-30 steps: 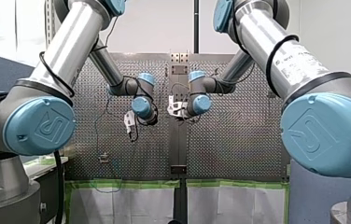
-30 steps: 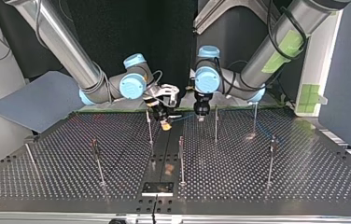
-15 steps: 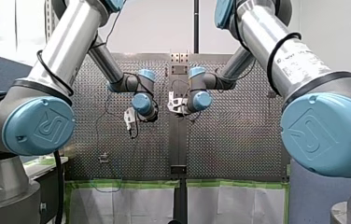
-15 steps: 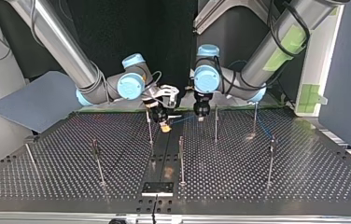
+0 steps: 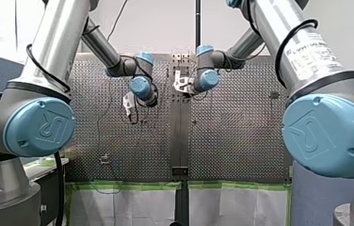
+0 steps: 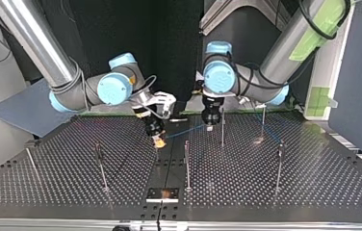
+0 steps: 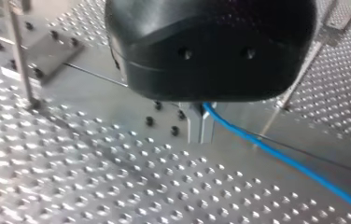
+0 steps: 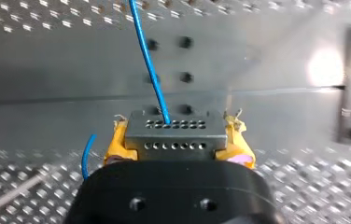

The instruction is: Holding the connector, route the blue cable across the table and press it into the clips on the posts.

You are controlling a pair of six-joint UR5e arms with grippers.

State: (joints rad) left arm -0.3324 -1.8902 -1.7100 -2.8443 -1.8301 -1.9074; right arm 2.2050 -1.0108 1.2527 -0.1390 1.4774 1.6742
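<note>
In the right wrist view my right gripper [image 8: 173, 142] is shut, its yellow pads [image 8: 117, 144] clamping a grey connector [image 8: 173, 133] with rows of small holes. The blue cable [image 8: 148, 60] leaves the connector's top and runs ahead over the plate. My left gripper [image 7: 197, 128] is shut on the same blue cable [image 7: 281, 158], which trails away beside its metal fingers. In the top view the blue cable [image 6: 186, 131] spans between my right gripper [image 6: 159, 140] and my left gripper [image 6: 210, 126], a little above the perforated table [image 6: 265, 192].
Several thin posts stand on the table: one [image 6: 222, 127] right beside my left gripper, one [image 6: 187, 163] nearer the camera in the middle, others [image 6: 101, 166] [image 6: 279, 166] to either side. A dark plate [image 6: 162, 194] lies at the near edge.
In the top view my right gripper moved toward the camera and leftward with the connector. My left gripper rose while holding the cable. The cable between them is longer.
</note>
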